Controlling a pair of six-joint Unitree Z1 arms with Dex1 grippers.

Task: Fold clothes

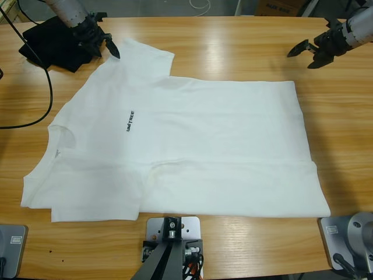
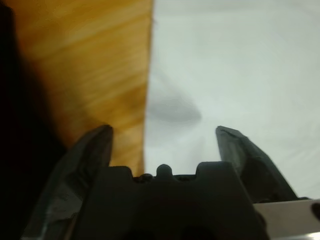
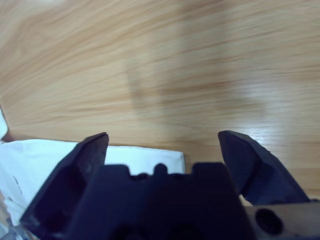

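Observation:
A large white T-shirt [image 1: 192,146] lies spread flat on the wooden table [image 1: 245,52], collar to the left and hem to the right, with small dark chest lettering [image 1: 129,121]. A black garment [image 1: 49,44] lies bunched at the far left corner. My left gripper [image 1: 106,51] hovers open over the shirt's upper sleeve, beside the black garment. In the left wrist view the jaws of my left gripper [image 2: 162,132] straddle the edge of the white shirt [image 2: 240,75]. My right gripper [image 1: 301,58] hangs open over bare wood at the far right. The shirt's corner [image 3: 35,155] shows in front of the right gripper [image 3: 162,135].
A black cable [image 1: 46,87] curves over the table's left end beside the shirt's collar. Bare wood runs along the far edge between the two grippers and to the right of the hem. A white cord [image 1: 201,7] and a cardboard box [image 1: 277,7] lie beyond the far edge.

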